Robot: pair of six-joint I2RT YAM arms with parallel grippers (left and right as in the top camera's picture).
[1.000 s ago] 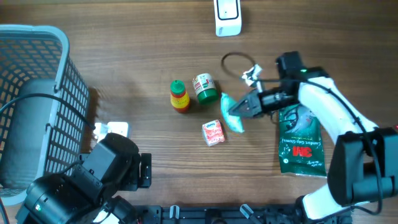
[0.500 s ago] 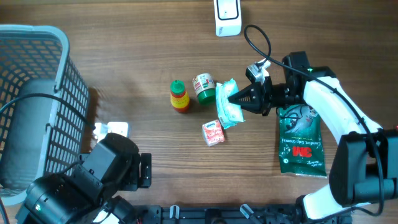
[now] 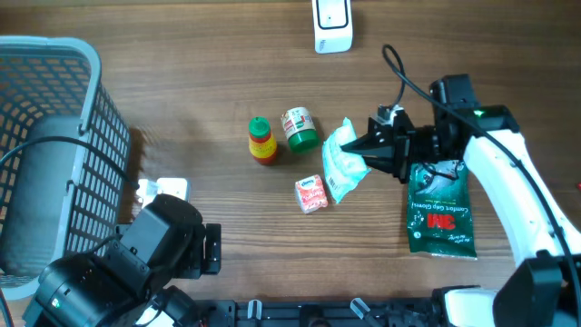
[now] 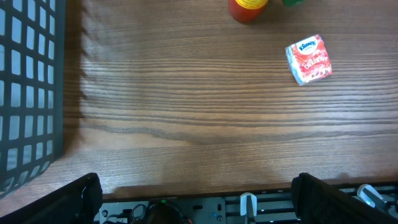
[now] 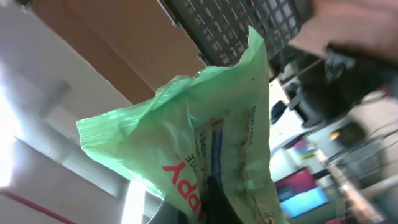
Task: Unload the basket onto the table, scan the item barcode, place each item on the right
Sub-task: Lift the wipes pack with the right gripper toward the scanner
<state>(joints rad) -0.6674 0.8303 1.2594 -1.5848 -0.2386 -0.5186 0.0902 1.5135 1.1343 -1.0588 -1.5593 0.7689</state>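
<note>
Green packet (image 3: 343, 169) raised, clamped in right hand (image 3: 363, 153).

Our right arm (image 3: 508, 173) wears smooth white shells between black joints, with a black wedge-shaped right gripper (image 3: 367, 148). A small green light (image 3: 474, 113) glows on its black wrist block, beside a thin black cable (image 3: 400, 71); our left arm (image 3: 154, 241) is bulky and black.
</note>
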